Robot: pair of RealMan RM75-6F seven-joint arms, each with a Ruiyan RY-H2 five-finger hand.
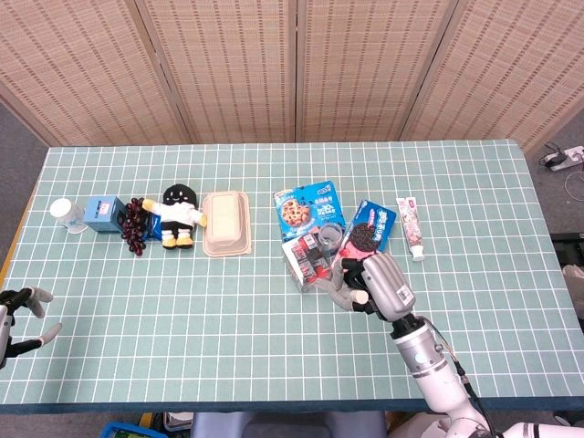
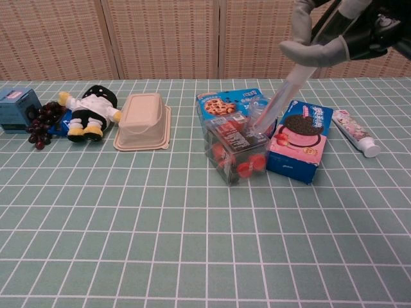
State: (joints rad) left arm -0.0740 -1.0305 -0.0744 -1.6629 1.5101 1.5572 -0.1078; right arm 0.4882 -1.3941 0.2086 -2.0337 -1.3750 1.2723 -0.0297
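Two hands logged. My right hand (image 1: 376,283) sits over the middle of the table (image 1: 274,347), fingers (image 2: 307,48) curled, high above and to the right of a clear plastic box (image 2: 236,149) with red contents. From the chest view a thin clear stick-like piece runs from my fingers down to the box; I cannot tell whether I grip it.

The clear box stands just in front of the blue cookie packet (image 1: 307,208) and touches the pink sandwich-cookie box (image 2: 299,141) at its right. A toothpaste tube (image 1: 412,227) lies beyond the pink box, apart from it.

My left hand (image 1: 20,315) hangs at the table's left edge, fingers spread, holding nothing, well apart from every item.

Further row at left: a white cup (image 1: 65,213), a small blue box (image 1: 105,215), a bunch of dark grapes (image 1: 135,224), a plush doll (image 1: 178,215) in white with a black head, and a beige lidded food container (image 1: 227,222). Doll and container lie just beside each other.
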